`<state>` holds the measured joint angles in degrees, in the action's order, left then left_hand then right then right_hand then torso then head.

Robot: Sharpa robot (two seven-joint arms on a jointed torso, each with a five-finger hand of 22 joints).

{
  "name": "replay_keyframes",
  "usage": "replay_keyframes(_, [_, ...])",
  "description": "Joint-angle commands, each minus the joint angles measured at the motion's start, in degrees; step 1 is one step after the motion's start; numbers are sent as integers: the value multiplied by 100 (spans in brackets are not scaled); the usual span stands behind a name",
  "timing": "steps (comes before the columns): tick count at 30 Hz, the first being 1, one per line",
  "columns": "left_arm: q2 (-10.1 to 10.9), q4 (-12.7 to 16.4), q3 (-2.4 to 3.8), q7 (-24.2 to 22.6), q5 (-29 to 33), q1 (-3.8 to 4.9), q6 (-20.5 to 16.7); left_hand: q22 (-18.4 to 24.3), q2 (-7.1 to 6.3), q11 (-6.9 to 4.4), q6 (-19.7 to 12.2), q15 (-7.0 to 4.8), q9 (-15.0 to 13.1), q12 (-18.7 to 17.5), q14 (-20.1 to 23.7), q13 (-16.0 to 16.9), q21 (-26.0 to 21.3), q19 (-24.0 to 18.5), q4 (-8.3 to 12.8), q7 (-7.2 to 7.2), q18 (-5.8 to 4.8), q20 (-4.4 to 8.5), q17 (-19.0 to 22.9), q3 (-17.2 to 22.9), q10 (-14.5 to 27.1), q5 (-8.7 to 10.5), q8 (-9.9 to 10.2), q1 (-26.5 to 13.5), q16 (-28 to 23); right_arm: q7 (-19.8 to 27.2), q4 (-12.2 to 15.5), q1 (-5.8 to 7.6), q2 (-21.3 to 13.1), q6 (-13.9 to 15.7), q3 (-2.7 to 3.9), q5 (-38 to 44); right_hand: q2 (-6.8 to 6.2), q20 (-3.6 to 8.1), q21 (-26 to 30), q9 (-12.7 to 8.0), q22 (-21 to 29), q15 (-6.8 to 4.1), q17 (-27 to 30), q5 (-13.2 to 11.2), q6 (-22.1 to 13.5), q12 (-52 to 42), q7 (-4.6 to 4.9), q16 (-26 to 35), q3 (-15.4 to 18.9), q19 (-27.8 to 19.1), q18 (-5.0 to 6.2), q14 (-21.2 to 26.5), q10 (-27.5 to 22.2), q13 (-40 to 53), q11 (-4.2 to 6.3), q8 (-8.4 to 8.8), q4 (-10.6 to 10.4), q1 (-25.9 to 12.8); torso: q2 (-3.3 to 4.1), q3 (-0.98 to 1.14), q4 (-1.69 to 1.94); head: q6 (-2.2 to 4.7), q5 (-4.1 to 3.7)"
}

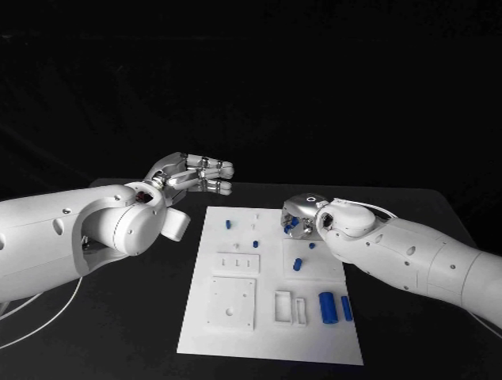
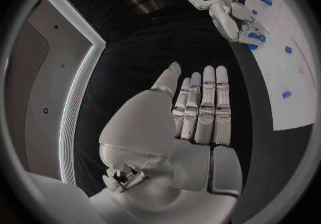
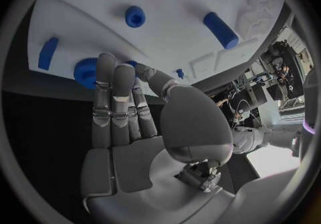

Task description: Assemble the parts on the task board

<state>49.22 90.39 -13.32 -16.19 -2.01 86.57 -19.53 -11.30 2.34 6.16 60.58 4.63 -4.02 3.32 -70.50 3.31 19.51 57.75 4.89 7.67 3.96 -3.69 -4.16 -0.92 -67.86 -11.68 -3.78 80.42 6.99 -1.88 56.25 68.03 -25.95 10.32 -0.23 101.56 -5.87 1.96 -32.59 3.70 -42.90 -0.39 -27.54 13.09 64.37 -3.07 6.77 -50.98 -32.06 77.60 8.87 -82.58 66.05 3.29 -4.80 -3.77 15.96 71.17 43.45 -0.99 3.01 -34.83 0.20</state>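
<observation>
The white task board point(image 1: 268, 317) lies in the middle of the black table. Several small blue parts sit on it, among them two cylinders point(image 1: 328, 307) near its front right and small pegs point(image 1: 255, 229) near the far end. My right hand point(image 1: 302, 215) is down at the board's far right corner, fingers stretched out, tips by a round toothed blue part point(image 3: 85, 71). A blue knob point(image 3: 135, 16) and a blue cylinder point(image 3: 221, 30) lie beyond them. My left hand point(image 1: 194, 174) is raised off the board's far left corner, fingers straight, palm bare point(image 2: 194, 122).
White raised blocks and slots point(image 1: 233, 301) take up the board's near left half. Black table surface point(image 1: 137, 317) lies to the left of the board, with my left forearm above it. A white cable point(image 1: 46, 317) hangs under that forearm.
</observation>
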Motion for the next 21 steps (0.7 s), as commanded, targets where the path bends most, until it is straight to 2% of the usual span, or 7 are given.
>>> replay_keyframes(1, [-5,19,6,-47,-22,11,70,10,2,-1,-41,5,7,-2,-28,7,-18,22,9,5,10,0,-10,-31,56,6,20,-40,-36,23,-20,-12,11,-110,-6,84,-3,8,19,0,-20,-41,5,-19,41,-20,7,-34,12,31,28,-2,56,5,0,20,0,-55,6,-1,-3,-4,16])
replay_keyframes(11, [-12,4,6,-44,-24,11,67,10,2,-1,-41,5,7,-2,-28,7,-18,22,9,5,10,0,-10,-31,56,6,20,-40,-36,21,-47,-37,13,-145,-30,101,6,20,233,1,-376,-52,5,-16,81,-20,1,-39,-24,109,15,2,108,5,13,19,4,-36,9,-3,-19,-19,29])
replay_keyframes(13, [-20,-10,5,-42,-25,11,67,10,2,-1,-41,5,7,-2,-28,7,-18,22,9,5,10,0,-10,-31,56,6,20,-40,-36,17,-40,-39,10,-107,-32,110,21,22,227,3,-417,-59,2,-25,112,-20,-7,-43,-50,131,-17,2,161,7,26,18,5,-28,8,-6,-21,-23,28])
replay_keyframes(21, [-30,-41,3,-42,-25,10,62,10,2,-1,-41,5,7,-2,-28,7,-18,22,9,5,10,0,-10,-31,56,6,20,-40,-36,-11,10,-41,-1,268,-35,141,133,127,153,25,-643,-162,-21,-436,465,-23,-99,-72,-401,129,-112,3,620,15,157,13,15,83,4,-2,-3,-12,25])
